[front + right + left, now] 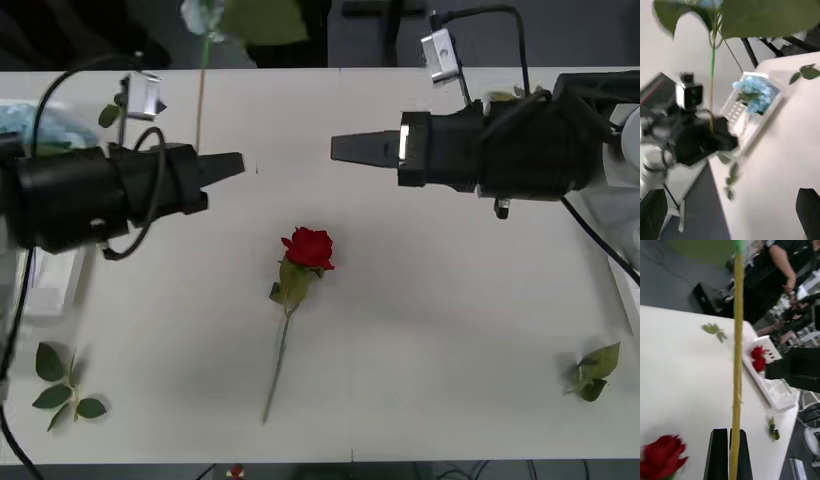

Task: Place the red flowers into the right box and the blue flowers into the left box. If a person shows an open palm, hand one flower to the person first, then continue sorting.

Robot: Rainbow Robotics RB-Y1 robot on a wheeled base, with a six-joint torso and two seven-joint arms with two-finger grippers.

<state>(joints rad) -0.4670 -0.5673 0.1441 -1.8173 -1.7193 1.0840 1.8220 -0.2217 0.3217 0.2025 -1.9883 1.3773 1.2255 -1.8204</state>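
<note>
Left gripper fingers pinched nearly together, pointing toward the right gripper. Right gripper's fingers spread apart, tips facing left gripper's, apart.

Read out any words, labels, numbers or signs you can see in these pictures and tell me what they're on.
None can be read.
The left pincer, shut on a flower stem, bears no label.
The right pincer is plain black.
The right box and left box show no print.

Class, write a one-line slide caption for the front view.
Left claw holds a flower stem upright; a red rose lies on the table.
</note>
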